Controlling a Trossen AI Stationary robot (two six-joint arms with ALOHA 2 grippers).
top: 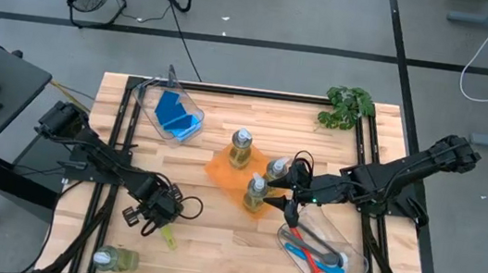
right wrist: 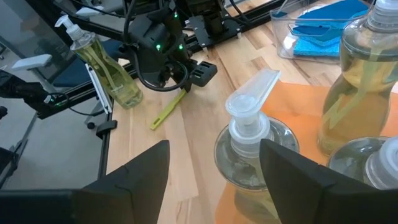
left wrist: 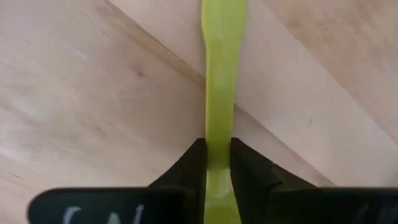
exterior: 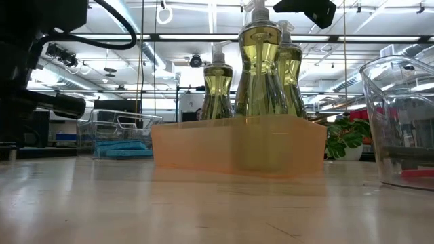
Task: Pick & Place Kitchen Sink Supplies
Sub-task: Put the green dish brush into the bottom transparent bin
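Our left gripper [left wrist: 217, 163] pinches the slim yellow-green plastic brush [left wrist: 219, 81] lying flat on the wooden table [top: 215, 217]. We judge it light, stiff and slippery, so we would grip mid-handle. Our right gripper [right wrist: 214, 168] hangs wide over a clear pump bottle [right wrist: 249, 149].

Yellow-green brush [left wrist: 219, 93]: both ends cut off in left wrist view, head not visible. Low view crops the front pump bottle [exterior: 261, 74] top at 12 o'clock. Brushes [top: 313, 254] in the 5 o'clock bin overlap, count unclear.
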